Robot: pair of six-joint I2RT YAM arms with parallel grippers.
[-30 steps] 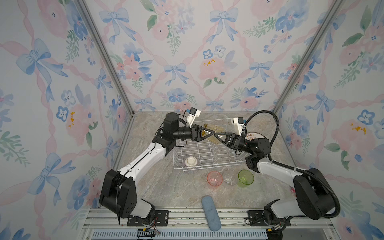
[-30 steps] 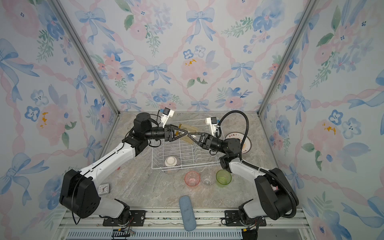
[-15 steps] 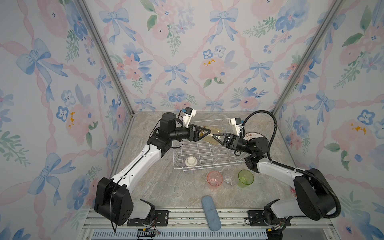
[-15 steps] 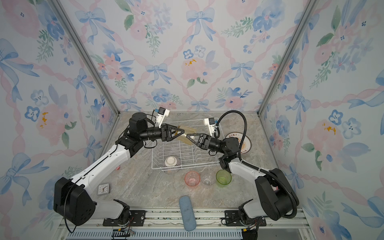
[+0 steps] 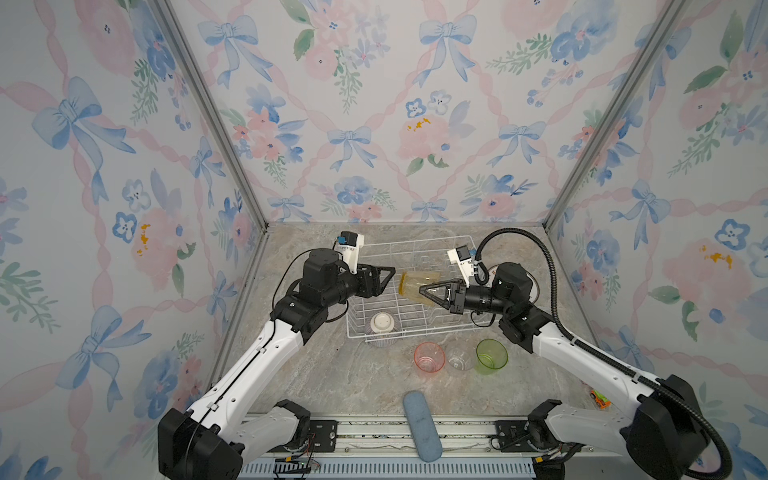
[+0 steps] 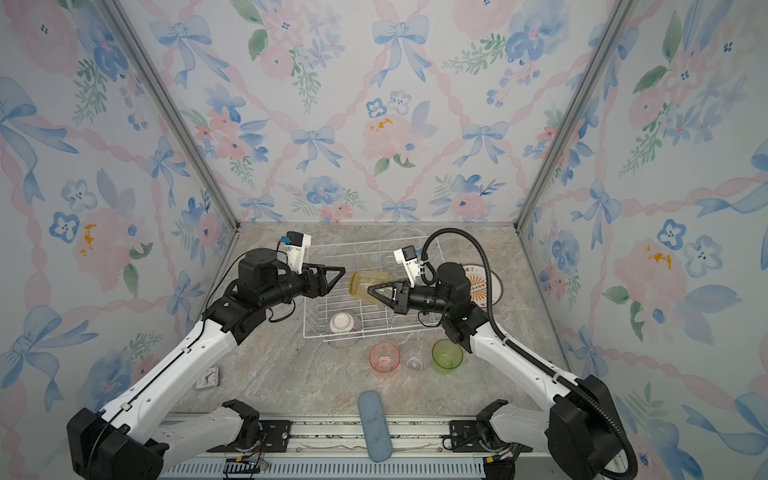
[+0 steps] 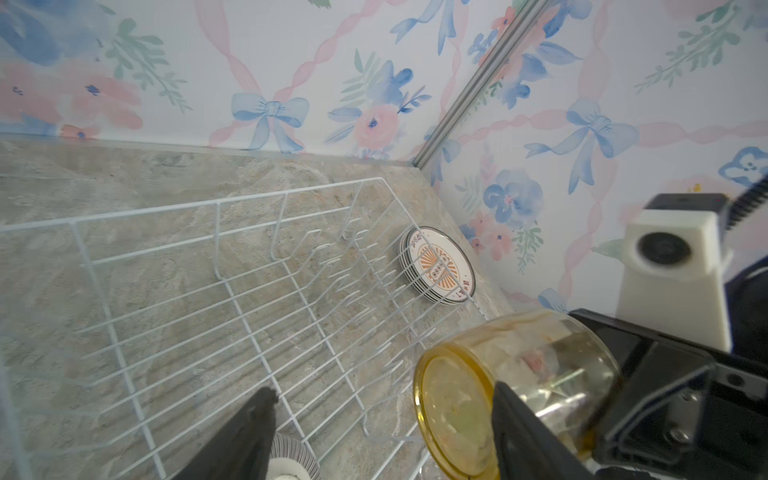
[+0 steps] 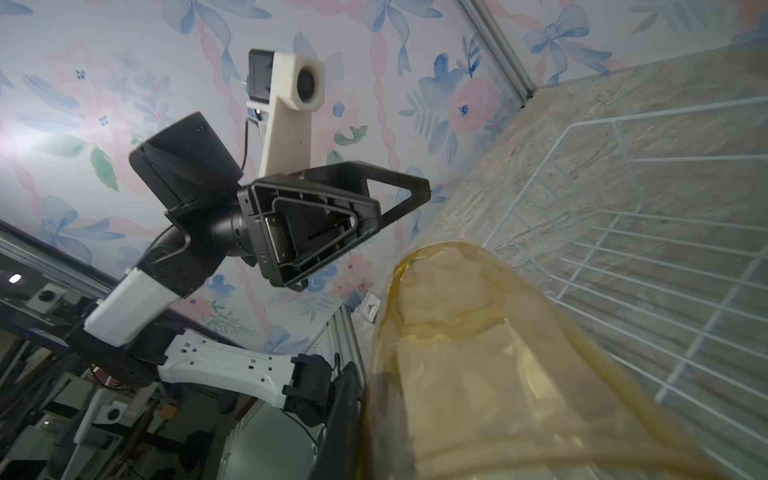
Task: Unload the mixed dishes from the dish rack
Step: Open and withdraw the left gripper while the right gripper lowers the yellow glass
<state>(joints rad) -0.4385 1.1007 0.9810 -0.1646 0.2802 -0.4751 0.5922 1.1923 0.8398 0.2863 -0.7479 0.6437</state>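
Top views both show the right claw (image 5: 422,288) pinched shut on the yellow tumbler (image 5: 417,281), which lies on its side in the air above the dish rack (image 5: 415,241); the left claw (image 5: 389,280) gapes wide and empty just beside the tumbler, not touching; the striped bowl (image 5: 381,323) sits upside down in the rack's near corner; the pink tumbler (image 5: 429,356), clear tumbler (image 5: 460,360) and green tumbler (image 5: 491,356) stand in a row on the worktop (image 5: 332,374) in front of the rack; the plates (image 6: 484,286) lie stacked beside its right end.

The plates (image 6: 484,286) are half hidden behind the right arm (image 6: 453,279); the yellow tumbler (image 8: 498,374) is blurred and cut off at the right wrist view's edge.
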